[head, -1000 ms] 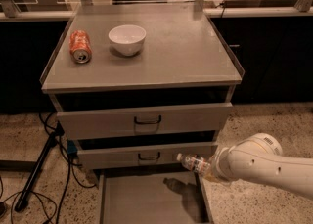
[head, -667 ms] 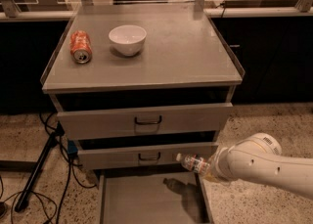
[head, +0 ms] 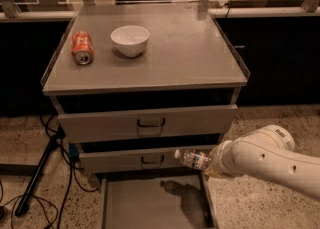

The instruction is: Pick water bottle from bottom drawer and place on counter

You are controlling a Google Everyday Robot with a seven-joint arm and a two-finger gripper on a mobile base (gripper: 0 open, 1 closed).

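Note:
The water bottle (head: 193,159), clear with a white cap pointing left, hangs level in the air in front of the lower drawer front. My gripper (head: 210,164) is shut on its base end, at the tip of the white arm coming in from the right. Below them, the bottom drawer (head: 145,208) is pulled out; its grey floor carries only the bottle's shadow. The counter (head: 185,48) is the grey top of the cabinet, well above the gripper.
An orange soda can (head: 82,47) lies on its side and a white bowl (head: 129,40) stands on the counter's left half. Two drawer fronts with black handles (head: 150,122) face me. Cables and a stand leg (head: 35,173) lie on the floor at left.
The bottle and gripper have shifted slightly up and to the left. Everything else is as it was.

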